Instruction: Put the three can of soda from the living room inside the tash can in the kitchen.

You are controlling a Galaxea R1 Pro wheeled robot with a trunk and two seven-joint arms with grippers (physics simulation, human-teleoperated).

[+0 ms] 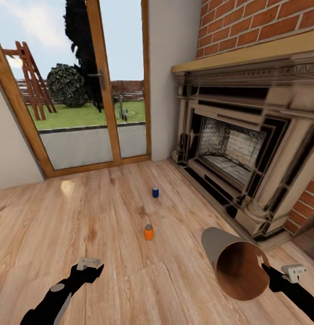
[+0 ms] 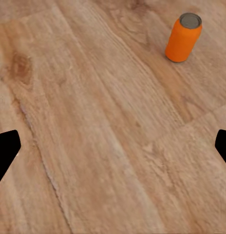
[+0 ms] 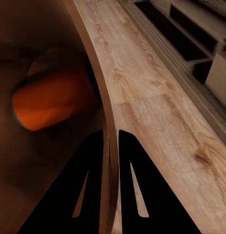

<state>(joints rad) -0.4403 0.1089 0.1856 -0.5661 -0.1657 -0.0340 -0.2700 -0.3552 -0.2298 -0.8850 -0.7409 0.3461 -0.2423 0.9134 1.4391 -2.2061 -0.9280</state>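
The robot stands on the wood floor of the living room, facing the fireplace and the glass doors. Its right gripper pinches the rim of the bin, one finger inside and one outside, closed narrow on the wall. The bin hangs tilted with its mouth toward the robot, and one orange can already lies inside it.

Two cans are still standing on the floor: an orange one nearer the robot and a blue one beyond it, well apart from each other. The left gripper hovers low with its fingers spread wide and nothing between them, and the orange can sits ahead and off to one side of it.

I'd say the step in hand is picking up that orange can. The hand should line up so the can sits midway between the fingers, then close on its middle, keeping it upright so it doesn't tip and roll.

There is plenty of bare floor around both cans. The hearth edge runs near the bin's side, so the right arm should keep the bin off it.
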